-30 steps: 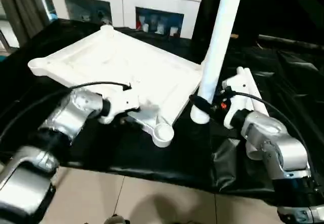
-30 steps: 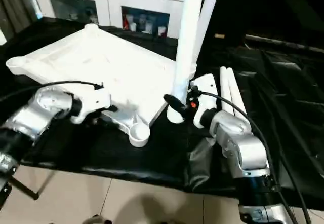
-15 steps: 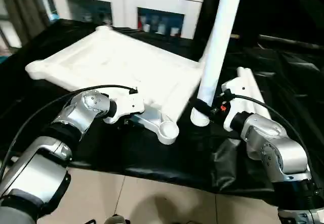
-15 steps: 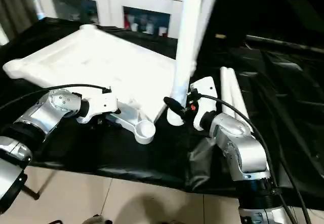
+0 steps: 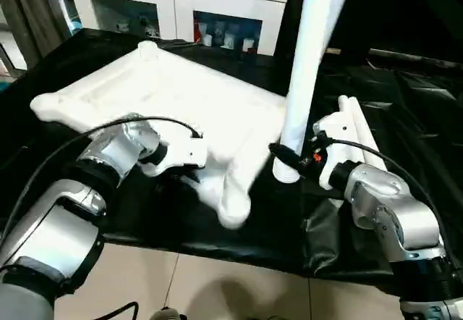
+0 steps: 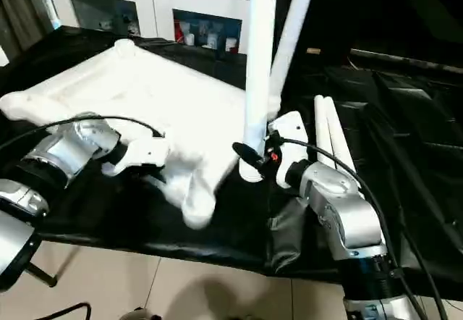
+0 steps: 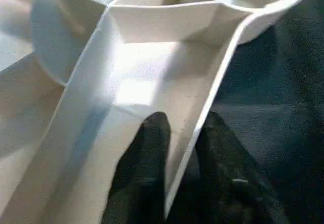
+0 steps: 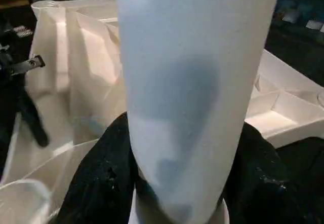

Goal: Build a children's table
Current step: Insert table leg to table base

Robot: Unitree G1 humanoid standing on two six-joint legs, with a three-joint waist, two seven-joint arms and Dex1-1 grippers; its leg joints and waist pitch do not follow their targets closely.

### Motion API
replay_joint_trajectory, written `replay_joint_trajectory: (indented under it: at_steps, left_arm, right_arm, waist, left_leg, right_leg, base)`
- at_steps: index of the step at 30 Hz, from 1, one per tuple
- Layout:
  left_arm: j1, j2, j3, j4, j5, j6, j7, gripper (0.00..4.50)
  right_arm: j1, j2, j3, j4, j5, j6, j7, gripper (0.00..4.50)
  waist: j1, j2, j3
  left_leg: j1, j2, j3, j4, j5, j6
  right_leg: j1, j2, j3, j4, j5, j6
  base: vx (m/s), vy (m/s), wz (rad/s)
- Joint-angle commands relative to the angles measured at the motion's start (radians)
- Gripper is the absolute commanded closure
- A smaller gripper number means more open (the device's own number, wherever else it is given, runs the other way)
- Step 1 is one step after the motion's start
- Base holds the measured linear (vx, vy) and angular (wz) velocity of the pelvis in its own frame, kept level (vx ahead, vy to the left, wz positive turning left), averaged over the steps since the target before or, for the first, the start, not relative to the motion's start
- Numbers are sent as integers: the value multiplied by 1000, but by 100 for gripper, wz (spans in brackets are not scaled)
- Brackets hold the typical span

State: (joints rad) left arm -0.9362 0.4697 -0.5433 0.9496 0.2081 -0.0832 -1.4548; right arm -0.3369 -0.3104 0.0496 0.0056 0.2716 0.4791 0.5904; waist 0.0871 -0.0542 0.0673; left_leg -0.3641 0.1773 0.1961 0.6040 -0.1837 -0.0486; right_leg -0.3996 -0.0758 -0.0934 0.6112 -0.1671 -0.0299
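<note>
Over the last second the near corner of the white plastic rectangular tabletop (image 5: 181, 99) has swung downward, so its round corner socket (image 5: 233, 211), which a second ago opened upward, now hangs blurred over the black cloth-covered work surface (image 5: 405, 110). The left gripper (image 7: 181, 133) has closed in on the tabletop's near edge: in the left wrist view its two black fingers (image 7: 147, 158) pinch a thin white rib of the ribbed underside, one finger on each side. The right gripper (image 5: 283, 159) has kept its place, its black fingers clamped around the lower end of a long white tapered tube leg (image 5: 307, 66) held nearly upright just beside the tabletop's right edge. Two more white tube legs (image 5: 356, 121) lie side by side on the cloth behind the right wrist. A white cabinet with glass doors (image 5: 181, 5) stands behind.
</note>
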Motion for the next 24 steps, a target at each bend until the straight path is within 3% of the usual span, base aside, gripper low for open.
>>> replay_joint_trajectory:
  at_steps: [1,3,5,10,11,12,15,17,18,19,20,21,22,23,24]
  left_arm:
    - [30,-16,-9,7,2,29,2,361]
    - [31,-30,10,20,6,47,47,374]
    - [34,-48,37,17,7,77,120,390]
    - [55,-99,115,-33,-38,269,242,407]
    - [63,-110,135,-45,-48,299,272,410]
    - [71,-119,151,-54,-53,324,305,414]
    - [99,-138,181,-79,-64,348,370,430]
    - [139,-154,204,-132,-79,369,399,439]
    - [190,-167,219,-213,-97,388,398,445]
    - [209,-171,223,-243,-106,387,395,448]
    - [209,-171,223,-243,-106,387,395,450]
    - [227,-177,230,-270,-119,373,394,450]
    - [241,-181,236,-294,-133,364,394,450]
    - [256,-181,235,-313,-137,342,396,450]
    - [280,-179,236,-339,-147,297,400,450]
  right_arm:
    - [4,-9,0,-9,-3,-12,-5,260]
    - [6,-6,-1,-11,-5,-9,-10,260]
    - [9,-3,-4,-14,-5,-4,-13,260]
    - [17,3,-12,-16,0,6,-23,260]
    - [19,9,-19,-17,5,14,-32,260]
    - [21,16,-28,-18,14,25,-41,260]
    - [21,27,-40,-17,22,45,-60,260]
    - [21,36,-50,-13,28,54,-74,260]
    - [17,49,-69,-6,47,64,-87,260]
    - [15,52,-74,-5,53,65,-87,260]
    - [15,52,-74,-5,53,65,-87,260]
    - [10,55,-79,-3,58,67,-88,260]
    - [6,58,-82,-2,61,68,-89,260]
    - [2,61,-88,1,63,64,-91,260]
    - [-7,63,-90,10,64,50,-90,260]
  waist:
    - [2,22,-78]
    - [2,21,-77]
    - [4,22,-76]
    - [-2,19,-73]
    - [-6,18,-74]
    - [-10,18,-75]
    - [-21,14,-79]
    - [-27,13,-78]
    - [-27,6,-82]
    - [-27,11,-83]
    - [-26,14,-84]
    - [-26,10,-84]
    - [-24,10,-82]
    - [-24,3,-80]
    - [-22,8,-79]
  left_leg:
    - [23,63,-33,-73,-216,-33]
    - [22,61,-32,-72,-218,-27]
    - [22,58,-32,-69,-227,-14]
    - [20,58,-37,-71,-249,-16]
    - [14,54,-38,-71,-240,-10]
    - [9,53,-40,-72,-227,-8]
    - [9,50,-41,-68,-217,1]
    - [10,52,-39,-68,-207,12]
    - [14,49,-34,-64,-195,21]
    - [7,55,-36,-67,-164,28]
    - [11,56,-35,-67,-162,30]
    - [15,53,-30,-65,-161,38]
    - [14,53,-31,-66,-165,39]
    - [12,54,-30,-67,-173,43]
    - [15,52,-30,-67,-186,39]
  right_leg:
    - [57,-97,67,-69,-190,-218]
    - [58,-96,66,-72,-210,-214]
    - [58,-99,66,-85,-304,-184]
    - [59,-97,57,-93,-400,-151]
    - [63,-97,55,-97,-421,-137]
    - [66,-94,54,-96,-418,-126]
    - [66,-91,51,-97,-412,-119]
    - [60,-88,52,-96,-390,-129]
    - [58,-87,54,-97,-367,-136]
    - [62,-88,57,-84,-299,-163]
    - [59,-88,57,-84,-282,-171]
    - [54,-82,57,-84,-264,-175]
    - [55,-84,57,-83,-267,-176]
    - [55,-86,57,-88,-293,-168]
    - [53,-86,56,-93,-343,-150]
  base:
    - [0,0,0]
    - [0,0,0]
    - [0,0,0]
    - [0,0,0]
    - [0,0,0]
    - [0,0,0]
    - [0,0,0]
    - [0,0,0]
    - [0,0,0]
    - [0,0,0]
    - [0,0,0]
    - [0,0,0]
    - [0,0,0]
    - [0,0,0]
    - [0,0,0]
